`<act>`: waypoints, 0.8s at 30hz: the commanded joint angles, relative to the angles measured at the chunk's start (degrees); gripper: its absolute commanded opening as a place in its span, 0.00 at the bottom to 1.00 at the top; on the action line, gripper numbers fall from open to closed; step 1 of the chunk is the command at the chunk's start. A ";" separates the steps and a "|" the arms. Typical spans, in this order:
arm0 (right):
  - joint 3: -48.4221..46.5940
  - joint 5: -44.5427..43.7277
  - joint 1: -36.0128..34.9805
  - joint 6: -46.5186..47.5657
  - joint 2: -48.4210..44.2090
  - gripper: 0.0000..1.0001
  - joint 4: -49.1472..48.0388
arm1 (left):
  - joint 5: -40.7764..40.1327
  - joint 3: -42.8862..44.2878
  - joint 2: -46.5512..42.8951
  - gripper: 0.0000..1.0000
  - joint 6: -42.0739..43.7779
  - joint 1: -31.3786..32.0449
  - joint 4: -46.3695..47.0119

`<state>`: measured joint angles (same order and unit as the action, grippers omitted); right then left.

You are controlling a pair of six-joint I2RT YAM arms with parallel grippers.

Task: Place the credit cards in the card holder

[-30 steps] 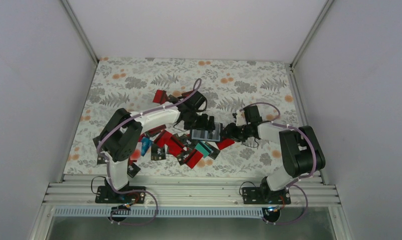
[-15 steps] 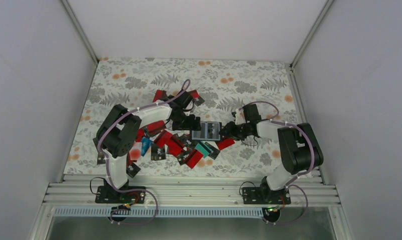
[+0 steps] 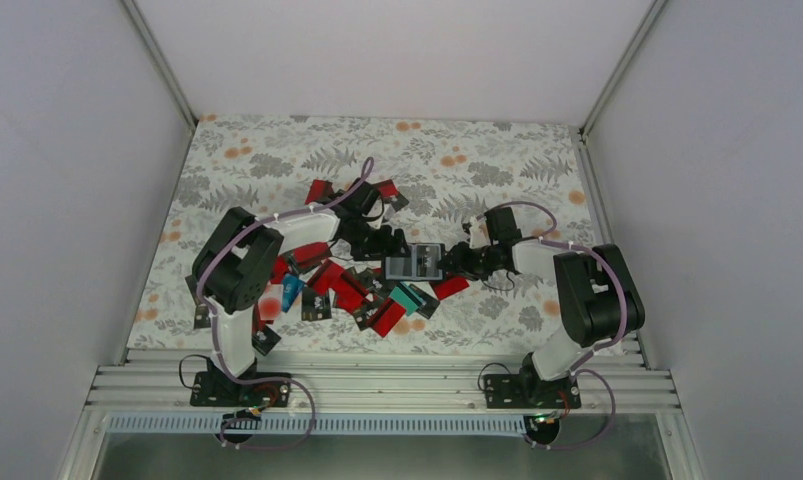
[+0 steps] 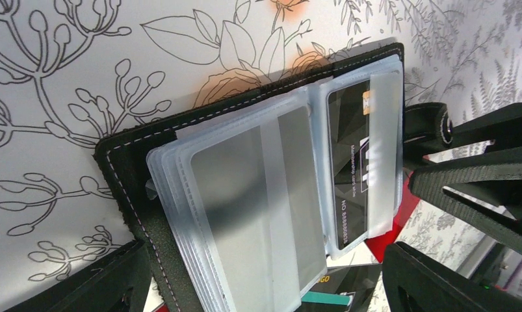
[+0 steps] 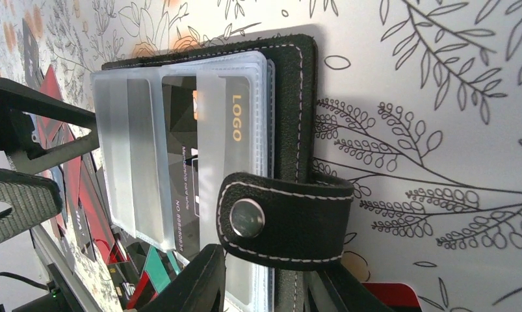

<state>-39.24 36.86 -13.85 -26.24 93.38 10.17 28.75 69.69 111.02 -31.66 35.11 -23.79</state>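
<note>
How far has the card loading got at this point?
Done: the card holder lies open, with one black card in a clear sleeve. In hand: the right gripper clamps the holder's strap edge, while the left gripper straddles the holder's other end. Left: the sleeve beside it looks empty, and a pile of credit cards, red, black and teal, lies loose on the table.

A floral-printed tablecloth (image 3: 277, 160) was seen bounded by white walls (image 3: 67, 200) on three sides; aluminium rails (image 3: 377, 385) were mounted along its near edge.
</note>
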 commanded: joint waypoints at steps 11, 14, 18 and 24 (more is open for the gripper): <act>-0.82 -0.14 -0.29 1.35 1.46 0.32 1.16 | 7.45 -0.42 -3.96 0.88 -5.86 1.01 4.95; -0.92 -0.06 -0.28 1.37 1.52 0.32 1.08 | 7.79 1.00 -4.07 0.88 -6.01 1.42 4.52; -1.02 -0.03 -0.27 1.37 1.47 0.32 1.15 | 7.57 2.81 -4.06 0.88 -6.21 2.01 3.75; -1.09 -0.04 -0.26 1.45 1.45 0.32 1.24 | 3.89 5.14 -4.57 0.88 -5.45 2.65 0.00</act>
<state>-39.53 37.41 -13.85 -25.58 93.80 10.39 34.96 72.69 108.60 -37.10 37.60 -20.71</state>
